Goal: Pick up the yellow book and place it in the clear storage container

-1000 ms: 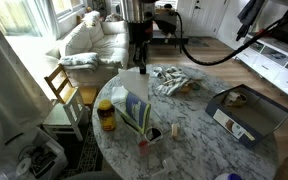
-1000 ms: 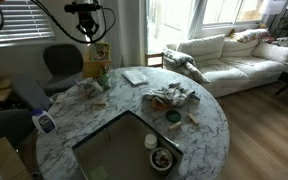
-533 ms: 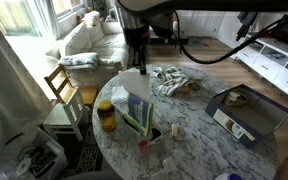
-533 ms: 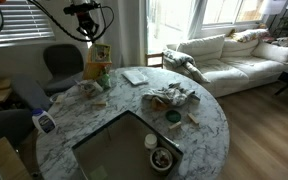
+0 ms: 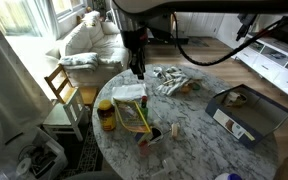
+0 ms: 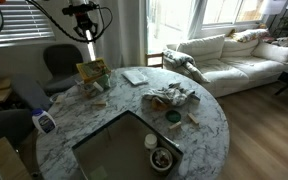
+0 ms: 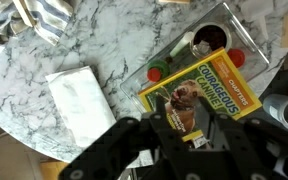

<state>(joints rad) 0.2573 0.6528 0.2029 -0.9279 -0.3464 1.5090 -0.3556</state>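
- While lying tilted over the clear storage container [image 7: 249, 35], right of centre in the wrist view, the yellow book [image 7: 199, 95] is looking thin, stiff, light and slick-covered; an edge pinch is suiting it best.
- Claw [image 5: 137, 70] is hanging released above it, gripping nothing.
- Earlier the book was standing upright in the claw; now it is lying free.

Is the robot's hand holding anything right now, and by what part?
Nothing, it seems. The gripper hangs above the yellow book, jaws apart; the book lies across the clear container.
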